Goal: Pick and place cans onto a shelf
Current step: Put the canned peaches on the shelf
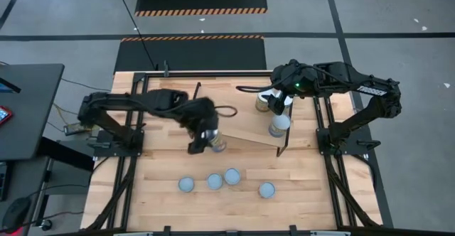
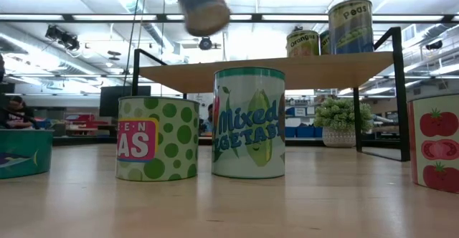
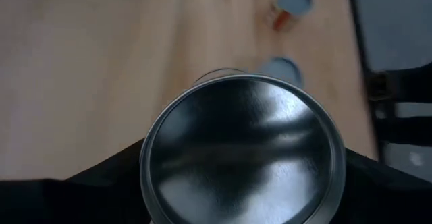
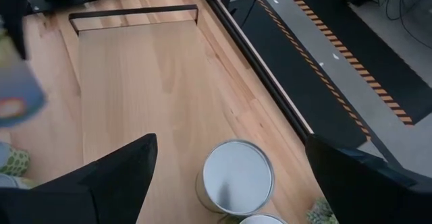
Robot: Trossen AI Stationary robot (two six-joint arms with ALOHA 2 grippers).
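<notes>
My left gripper is shut on a can at the shelf's near left corner; the can shows blurred and high in the low view. Its silvery end fills the left wrist view. The shelf, a light-wood board on black legs, carries three cans, two of them labelled Peas and Orange. My right gripper is open and empty above the shelf, over a white-topped can. Several cans stand upright on the table near the front. My left gripper pinches the can's side wall between its two fingers, one on each side of the round body. The can is lifted clear of the table and tilted, higher than the shelf board in the low view.
On the table stand a green-dotted can, a Mixed Vegetables can, a tomato can and a teal can. The left half of the shelf board is bare. Black frame rails run along the table's sides.
</notes>
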